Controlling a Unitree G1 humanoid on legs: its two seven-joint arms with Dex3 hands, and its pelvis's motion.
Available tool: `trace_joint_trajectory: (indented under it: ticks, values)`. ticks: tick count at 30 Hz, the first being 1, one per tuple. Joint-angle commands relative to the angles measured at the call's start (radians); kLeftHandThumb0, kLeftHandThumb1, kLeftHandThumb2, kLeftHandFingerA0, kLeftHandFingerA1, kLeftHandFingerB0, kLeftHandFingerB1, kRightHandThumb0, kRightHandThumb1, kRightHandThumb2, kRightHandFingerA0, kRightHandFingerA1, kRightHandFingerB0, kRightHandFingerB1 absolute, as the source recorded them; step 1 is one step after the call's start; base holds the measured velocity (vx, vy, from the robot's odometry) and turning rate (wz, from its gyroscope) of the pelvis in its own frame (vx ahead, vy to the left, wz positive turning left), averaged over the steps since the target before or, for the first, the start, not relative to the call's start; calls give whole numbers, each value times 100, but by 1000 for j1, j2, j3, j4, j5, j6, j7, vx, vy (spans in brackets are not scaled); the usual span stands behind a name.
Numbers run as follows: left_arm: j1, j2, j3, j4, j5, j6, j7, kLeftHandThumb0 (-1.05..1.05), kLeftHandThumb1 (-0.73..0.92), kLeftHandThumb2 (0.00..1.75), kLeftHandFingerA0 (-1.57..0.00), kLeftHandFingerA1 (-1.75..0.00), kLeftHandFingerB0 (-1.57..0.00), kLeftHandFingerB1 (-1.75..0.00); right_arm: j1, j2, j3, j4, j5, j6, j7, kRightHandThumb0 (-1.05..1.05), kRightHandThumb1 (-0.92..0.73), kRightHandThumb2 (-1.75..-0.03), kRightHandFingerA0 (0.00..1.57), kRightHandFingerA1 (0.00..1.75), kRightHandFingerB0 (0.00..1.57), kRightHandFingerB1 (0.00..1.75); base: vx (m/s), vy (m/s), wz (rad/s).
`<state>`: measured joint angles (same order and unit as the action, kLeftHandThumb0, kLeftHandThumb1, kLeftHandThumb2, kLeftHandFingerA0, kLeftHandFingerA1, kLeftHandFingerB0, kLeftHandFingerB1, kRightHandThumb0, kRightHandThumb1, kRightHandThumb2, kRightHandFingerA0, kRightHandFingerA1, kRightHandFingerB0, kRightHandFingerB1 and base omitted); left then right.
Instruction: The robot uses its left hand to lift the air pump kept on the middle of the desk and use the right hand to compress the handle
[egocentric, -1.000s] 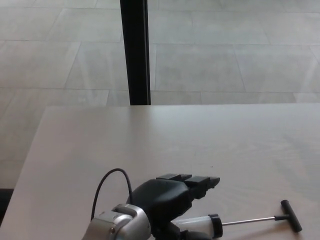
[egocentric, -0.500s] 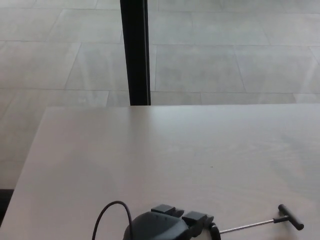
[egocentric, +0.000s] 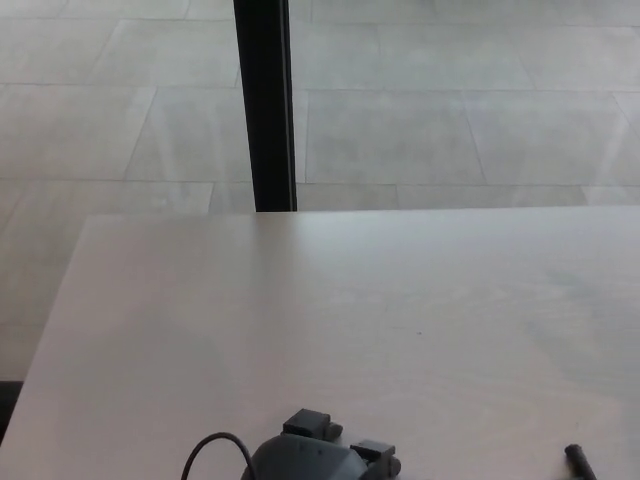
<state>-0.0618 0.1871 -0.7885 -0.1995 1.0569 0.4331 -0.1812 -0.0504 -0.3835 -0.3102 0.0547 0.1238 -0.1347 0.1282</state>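
Only the top of my black left hand (egocentric: 318, 457) shows at the bottom edge of the head view, with a thin black cable looping off its left side. Of the air pump I see just the black tip of its T-handle (egocentric: 579, 461) at the bottom right. The pump's clear cylinder and rod lie below the picture's edge. The handle tip has moved along with my left hand, so the hand is shut on the pump. No part of my right hand shows.
The pale wooden desk (egocentric: 350, 300) fills the lower half of the view. Its far edge runs across the middle. Beyond it stands a black vertical post (egocentric: 263, 100) on a grey tiled floor.
My left hand has drawn back toward the picture's bottom edge, and the pump has gone with it. Its cylinder and rod have dropped out of view. The camera has shifted slightly.
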Motion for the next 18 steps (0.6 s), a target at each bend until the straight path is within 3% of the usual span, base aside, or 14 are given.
trace_joint_trajectory:
  ticks: [1,2,3,11,12,13,14,15,16,17,18]
  values:
    - [66,-32,14,111,225,163,179,-66,77,62,-22,-67,-55,-46,-13,39,-17,-52,-24,45,-81,-68,-63,-103,32,54,44,54,0,0,0]
    - [69,-36,17,115,230,162,183,-66,77,62,-22,-67,-55,-46,-12,42,-19,-56,-29,48,-87,-68,-63,-103,32,54,44,54,0,0,0]
    - [70,-36,14,119,243,161,185,-65,76,63,-24,-66,-56,-46,-6,45,-25,-61,-35,46,-97,-67,-76,-64,43,43,49,37,0,0,0]
    - [92,-63,41,165,261,139,283,-60,72,62,-32,-66,-60,-47,-6,64,-69,-78,-63,23,-155,-57,-78,-63,41,49,56,40,0,0,0]
    - [93,-74,44,167,250,138,260,-59,70,61,-27,-67,-39,-42,-9,74,-82,-95,-51,44,-167,-55,-77,-63,44,48,56,41,0,0,0]
    - [91,-83,45,173,253,141,246,-58,49,94,-36,-71,-19,-51,-12,78,-88,-98,-52,47,-171,-54,-77,-63,44,48,56,41,0,0,0]
    - [92,-92,51,176,242,135,244,-51,68,58,-32,-101,-25,-36,-13,81,-91,-100,-59,48,-176,-53,-77,-63,45,48,56,41,0,0,0]
    - [97,-98,64,164,211,125,222,-50,59,84,-56,-106,-13,-45,-11,86,-90,-101,-65,46,-181,-53,-77,-63,48,48,57,42,0,0,0]
    - [98,-99,78,160,183,98,229,-30,67,65,-69,-149,-18,-38,-11,89,-91,-103,-59,47,-179,-52,-76,-63,46,48,57,42,0,0,0]
    - [96,-99,89,162,155,65,250,-30,67,65,-69,-149,-18,-38,-11,91,-95,-104,-50,47,-174,-52,-76,-63,46,48,57,42,0,0,0]
    - [80,-108,108,174,109,23,270,-15,70,77,-88,-173,-32,-48,-8,94,-100,-123,-39,69,-175,-51,-76,-63,48,47,58,42,0,0,0]
